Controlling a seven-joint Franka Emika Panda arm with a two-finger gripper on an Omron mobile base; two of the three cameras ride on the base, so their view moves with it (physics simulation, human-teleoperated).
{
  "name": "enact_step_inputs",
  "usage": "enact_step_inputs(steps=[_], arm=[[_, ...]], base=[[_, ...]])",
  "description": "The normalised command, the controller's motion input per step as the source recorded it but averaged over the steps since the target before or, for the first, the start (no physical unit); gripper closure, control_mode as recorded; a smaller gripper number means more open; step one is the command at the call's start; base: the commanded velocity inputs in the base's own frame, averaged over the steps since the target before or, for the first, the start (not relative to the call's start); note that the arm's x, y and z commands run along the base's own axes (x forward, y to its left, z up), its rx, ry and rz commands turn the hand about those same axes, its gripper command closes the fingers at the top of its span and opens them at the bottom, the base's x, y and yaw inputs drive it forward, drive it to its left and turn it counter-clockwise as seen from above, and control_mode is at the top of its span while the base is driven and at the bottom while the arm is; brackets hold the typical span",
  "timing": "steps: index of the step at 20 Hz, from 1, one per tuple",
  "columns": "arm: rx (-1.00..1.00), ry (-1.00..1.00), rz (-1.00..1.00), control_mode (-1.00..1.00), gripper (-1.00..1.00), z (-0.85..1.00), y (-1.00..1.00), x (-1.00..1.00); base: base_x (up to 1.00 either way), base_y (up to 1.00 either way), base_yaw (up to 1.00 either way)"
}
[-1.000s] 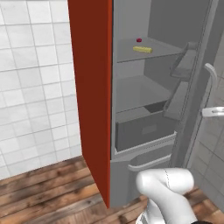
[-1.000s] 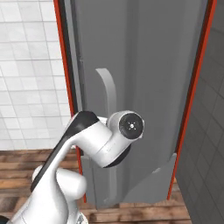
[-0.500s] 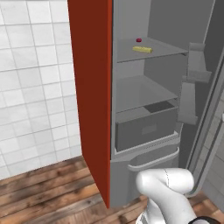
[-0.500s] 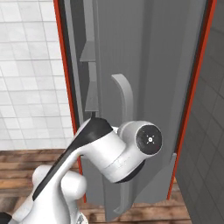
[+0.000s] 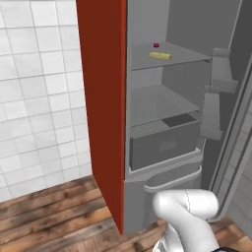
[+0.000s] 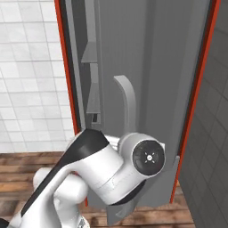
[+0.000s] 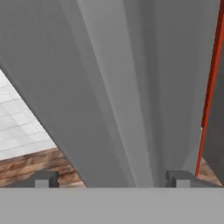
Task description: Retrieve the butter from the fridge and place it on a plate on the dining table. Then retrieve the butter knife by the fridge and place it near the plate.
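Observation:
The fridge [image 5: 162, 123] stands open, with its door [image 6: 151, 67] swung wide. The butter [image 5: 160, 55], a small yellow stick, lies on the top shelf beside a tiny red round item [image 5: 156, 45]. My gripper [image 7: 111, 179] is open and faces the grey door at close range. Its two fingertips [image 7: 43, 178] stand far apart, and the door's long light-grey handle [image 6: 127, 95] runs up between them untouched. My wrist is low in front of the door, well below and right of the butter. The plate, the dining table and the butter knife are out of view.
A red cabinet side [image 5: 101, 98] flanks the fridge on the left, with white wall tiles [image 5: 39, 98] beyond it. A grey drawer [image 5: 165, 145] sits under the lower shelves, and door bins [image 5: 221, 78] hang inside the door. The floor [image 5: 54, 211] is wooden.
The fridge door has swung further open to the right. My wrist followed it rightward, and my jaws have spread off the handle.

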Motion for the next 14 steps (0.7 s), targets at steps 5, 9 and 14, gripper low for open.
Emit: enact_step_inputs(steps=[5,9,14], arm=[[-0.2,0.04,-0.29,-1.0,-1.0,0.17,-0.01,-0.36],[-0.29,0.15,-0.36,-1.0,-1.0,0.36,0.15,-0.28],[-0.36,0.25,-0.35,-1.0,-1.0,0.31,0.41,-0.17]], base=[[0.0,0.0,0.0],[0.0,0.0,0.0],[0.0,0.0,0.0]])
